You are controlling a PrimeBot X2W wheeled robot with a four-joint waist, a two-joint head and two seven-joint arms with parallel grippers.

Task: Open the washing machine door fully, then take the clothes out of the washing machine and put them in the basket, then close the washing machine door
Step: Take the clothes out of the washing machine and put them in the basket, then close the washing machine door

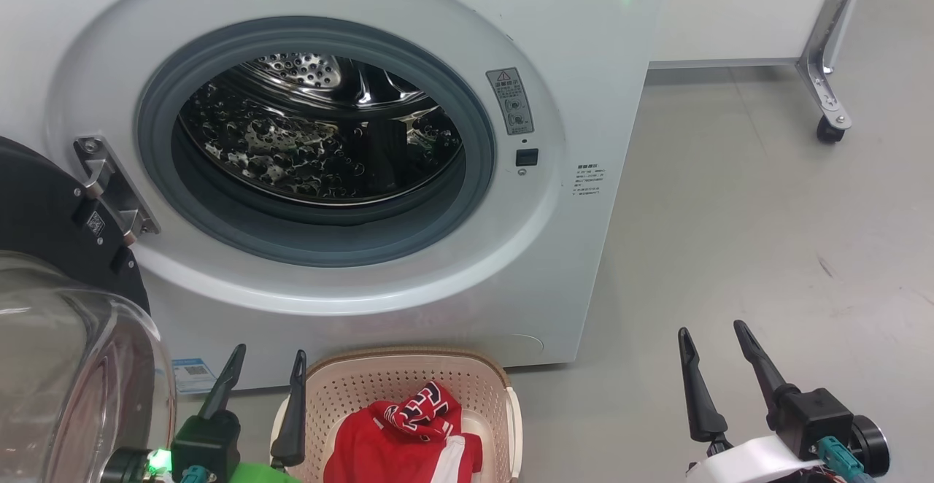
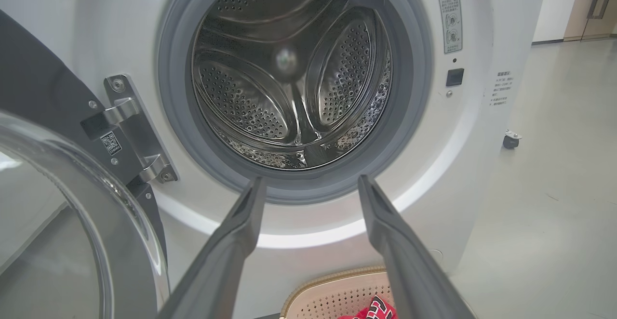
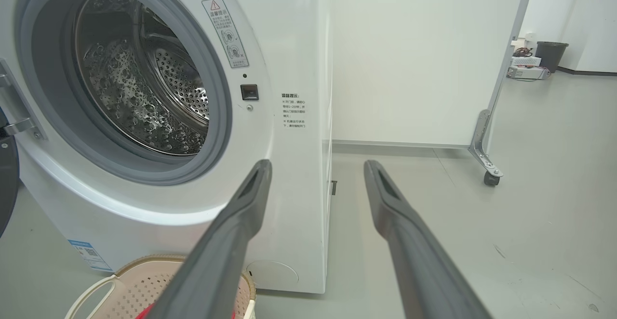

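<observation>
The white washing machine (image 1: 591, 67) stands with its steel drum (image 1: 321, 133) bare inside. Its black washing machine door (image 1: 51, 242) hangs swung out at the left, its glass bowl (image 1: 73, 366) bulging toward me. On the floor in front sits the cream basket (image 1: 408, 373) with the red clothes (image 1: 408, 439) inside. My left gripper (image 1: 266, 362) is open just left of the basket, pointing at the drum opening (image 2: 294, 73). My right gripper (image 1: 711, 337) is open over bare floor to the right, nothing between its fingers.
A white partition panel on a castor foot (image 1: 832, 122) stands behind and to the right of the machine. Grey floor (image 1: 766, 235) stretches to the right. A dark bin (image 3: 551, 54) and some equipment sit far back in the right wrist view.
</observation>
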